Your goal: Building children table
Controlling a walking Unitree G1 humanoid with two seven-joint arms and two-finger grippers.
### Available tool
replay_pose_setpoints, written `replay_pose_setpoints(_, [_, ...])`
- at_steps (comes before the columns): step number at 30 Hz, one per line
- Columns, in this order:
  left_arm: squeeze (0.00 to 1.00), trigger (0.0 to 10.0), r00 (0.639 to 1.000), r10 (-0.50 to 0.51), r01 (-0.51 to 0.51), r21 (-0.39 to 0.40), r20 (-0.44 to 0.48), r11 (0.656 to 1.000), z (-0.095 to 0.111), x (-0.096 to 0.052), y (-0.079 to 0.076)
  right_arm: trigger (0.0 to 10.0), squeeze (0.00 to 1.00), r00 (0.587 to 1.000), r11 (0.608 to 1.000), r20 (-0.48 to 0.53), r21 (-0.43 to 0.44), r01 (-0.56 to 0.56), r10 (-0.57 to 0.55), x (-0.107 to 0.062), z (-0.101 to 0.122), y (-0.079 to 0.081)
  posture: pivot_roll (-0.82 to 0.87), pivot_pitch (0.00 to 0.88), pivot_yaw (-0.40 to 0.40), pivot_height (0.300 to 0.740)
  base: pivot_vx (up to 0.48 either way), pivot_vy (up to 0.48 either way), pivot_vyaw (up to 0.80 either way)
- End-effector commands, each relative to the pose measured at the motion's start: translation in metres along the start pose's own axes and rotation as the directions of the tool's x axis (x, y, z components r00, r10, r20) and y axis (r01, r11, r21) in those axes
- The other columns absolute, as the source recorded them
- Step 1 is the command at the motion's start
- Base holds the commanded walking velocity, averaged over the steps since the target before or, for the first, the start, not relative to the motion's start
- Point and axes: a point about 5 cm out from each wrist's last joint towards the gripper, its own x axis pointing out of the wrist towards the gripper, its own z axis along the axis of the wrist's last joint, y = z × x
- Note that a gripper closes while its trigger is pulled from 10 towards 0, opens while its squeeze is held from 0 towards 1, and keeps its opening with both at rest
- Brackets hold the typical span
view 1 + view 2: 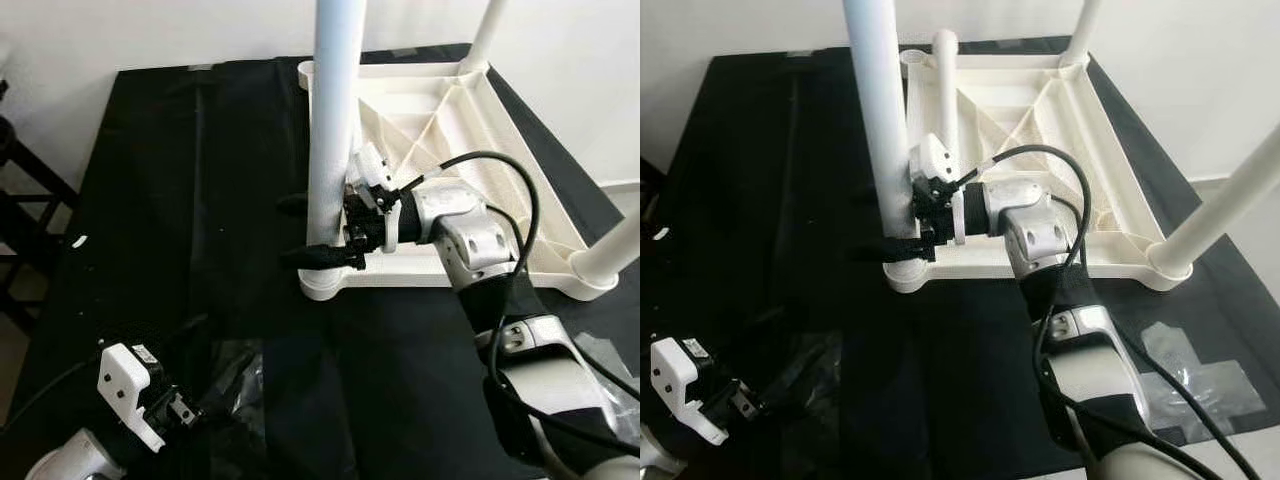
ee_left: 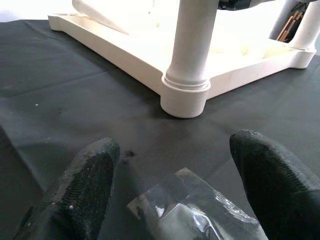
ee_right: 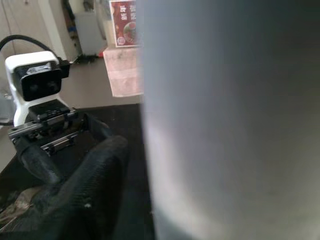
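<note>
Nearest us, our left gripper (image 1: 185,412) hangs low with jaws spread over a plastic wrapper (image 2: 200,212) on the black cloth (image 1: 150,200). Our right gripper (image 1: 322,232) has its jaws open around the near table leg (image 1: 335,120), which stands upright in the upturned white tabletop (image 1: 480,130).

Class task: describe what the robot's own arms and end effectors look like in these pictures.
Right arm: silver metal segments with black joints and a looping black cable. Each end effector has long, black, textured fingers and a white camera block at the wrist.
</note>
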Motion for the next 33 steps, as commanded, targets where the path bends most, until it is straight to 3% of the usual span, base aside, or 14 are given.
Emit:
replay_pose_setpoints(1, [0.00,10.0,1.000,-0.016,0.016,-0.002,-0.008,1.000,0.001,-0.001,-0.003,0.0,0.00,0.998,0.998,0.003,0.007,-0.057,0.057,0.008,-0.004,0.004,-0.04,0.235,-0.022,0.740,0.000,0.000,0.00])
replay_pose_setpoints(10, [0.00,10.0,1.000,-0.018,0.018,-0.008,0.004,1.000,0.002,0.002,-0.003,0.0,0.00,0.970,0.969,-0.009,0.044,0.244,-0.244,-0.008,-0.027,0.006,-0.07,0.243,-0.047,0.740,0.000,0.000,0.00])
replay_pose_setpoints(12, [0.00,10.0,1.000,-0.015,0.015,-0.005,0.010,1.000,0.003,0.002,-0.003,0.0,0.00,0.835,0.826,-0.044,0.125,0.550,-0.549,-0.005,-0.046,0.016,-0.08,0.246,-0.054,0.740,0.000,0.000,0.00])
replay_pose_setpoints(13, [0.00,10.0,1.000,-0.015,0.015,-0.005,0.010,1.000,0.003,0.002,-0.003,0.0,0.00,0.835,0.826,-0.044,0.125,0.550,-0.549,-0.005,-0.046,0.016,-0.08,0.246,-0.054,0.740,0.000,0.000,0.00])
replay_pose_setpoints(15, [0.00,10.0,1.000,-0.011,0.011,-0.004,0.012,1.000,0.003,0.002,-0.001,0.0,0.00,0.487,0.495,-0.183,0.002,0.869,-0.854,-0.014,-0.067,0.027,-0.09,0.248,-0.052,0.740,0.000,0.000,0.00])
replay_pose_setpoints(17, [0.00,10.0,1.000,-0.011,0.011,-0.001,0.012,1.000,0.002,0.003,0.000,0.0,0.00,0.440,0.459,-0.221,-0.039,0.888,-0.870,-0.008,-0.076,0.047,-0.09,0.244,-0.041,0.740,0.000,0.000,0.00])
replay_pose_setpoints(19, [0.00,10.0,1.000,-0.012,0.012,0.003,0.013,1.000,0.001,0.005,0.001,0.0,0.00,0.498,0.522,-0.256,-0.028,0.853,-0.828,0.010,-0.082,0.071,-0.10,0.240,-0.032,0.740,0.000,0.000,0.00])
replay_pose_setpoints(25, [0.00,10.0,1.000,-0.009,0.009,0.008,0.012,1.000,0.000,0.006,0.003,0.0,0.00,0.550,0.570,-0.236,-0.018,0.821,-0.801,0.018,-0.081,0.069,-0.10,0.219,-0.038,0.740,0.000,0.000,0.00])
replay_pose_setpoints(26, [0.00,10.0,1.000,-0.005,0.005,0.010,0.012,1.000,0.000,0.006,0.003,1.1,0.00,0.558,0.579,-0.238,-0.020,0.815,-0.795,0.020,-0.081,0.066,-0.10,0.219,-0.038,0.740,0.000,0.000,0.00])
replay_pose_setpoints(27, [0.00,10.0,1.000,0.003,-0.003,0.012,0.013,1.000,0.000,0.006,0.004,10.0,0.00,0.580,0.599,-0.239,-0.006,0.801,-0.779,0.021,-0.080,0.063,-0.10,0.212,-0.036,0.740,0.000,0.000,0.00])
replay_pose_setpoints(29, [0.00,10.0,1.000,0.003,-0.003,0.012,0.013,1.000,0.000,0.006,0.004,10.0,0.00,0.580,0.599,-0.239,-0.006,0.801,-0.779,0.021,-0.080,0.063,-0.10,0.212,-0.036,0.740,0.000,0.000,0.00])
replay_pose_setpoints(31, [0.00,10.0,1.000,0.008,-0.008,0.013,0.014,1.000,-0.001,0.006,0.004,10.0,0.15,0.608,0.628,-0.252,0.003,0.778,-0.753,0.024,-0.080,0.062,-0.10,0.210,-0.036,0.740,0.000,0.000,0.00])
replay_pose_setpoints(32, [0.00,10.0,1.000,0.009,-0.009,0.014,0.014,1.000,-0.001,0.006,0.005,10.0,1.00,0.682,0.689,-0.211,0.048,0.723,-0.700,0.028,-0.072,0.059,-0.09,0.208,-0.034,0.740,0.000,0.000,0.00])
replay_pose_setpoints(33, [0.00,10.0,1.000,0.008,-0.008,0.013,0.014,1.000,-0.001,0.006,0.005,10.0,1.00,0.779,0.775,-0.134,0.091,0.625,-0.613,0.031,-0.059,0.056,-0.09,0.209,-0.031,0.740,0.000,0.000,0.00])
